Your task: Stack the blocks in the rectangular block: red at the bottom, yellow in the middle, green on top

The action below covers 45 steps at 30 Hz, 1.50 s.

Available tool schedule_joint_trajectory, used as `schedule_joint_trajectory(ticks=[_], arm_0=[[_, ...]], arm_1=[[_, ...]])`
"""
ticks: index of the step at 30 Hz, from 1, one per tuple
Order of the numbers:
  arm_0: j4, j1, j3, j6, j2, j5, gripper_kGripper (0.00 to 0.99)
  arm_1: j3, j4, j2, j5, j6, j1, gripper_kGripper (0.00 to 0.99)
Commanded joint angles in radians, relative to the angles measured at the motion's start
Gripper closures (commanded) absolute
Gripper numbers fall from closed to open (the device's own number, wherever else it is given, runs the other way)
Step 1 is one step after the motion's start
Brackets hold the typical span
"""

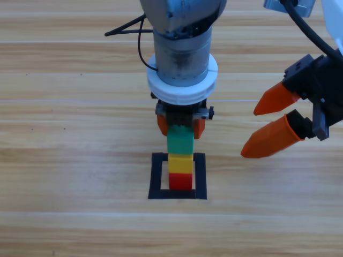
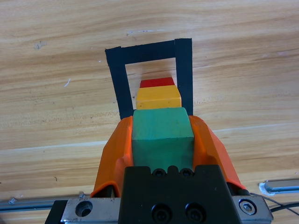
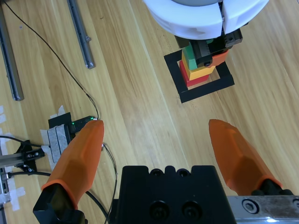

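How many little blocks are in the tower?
3, all stacked inside the black tape outline. The red cube is at the bottom, the yellow cube sits on it, and the green cube is on top, gripped by the left tool. None look hidden.

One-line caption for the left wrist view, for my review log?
Left pincer shut on green cube, set atop yellow cube and red cube inside black tape outline.

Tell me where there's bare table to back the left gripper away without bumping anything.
Bare wood lies left of the rectangular block and in front of it. Crowded: the left gripper shut on green over yellow and red; the open right gripper waits right.
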Motion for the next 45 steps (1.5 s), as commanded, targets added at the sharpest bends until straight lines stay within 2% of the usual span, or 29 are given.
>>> schedule_joint_trajectory(ticks=[1,45], arm_0=[[-0.005,-0.002,0.024,0.006,0.05,0.007,0.99],[-0.022,-0.002,0.022,-0.001,0.076,0.007,0.99]], arm_1=[[0.034,-0.005,0.021,0.026,-0.004,0.023,0.001],[0.04,-0.005,0.015,0.027,-0.004,0.023,0.001]])
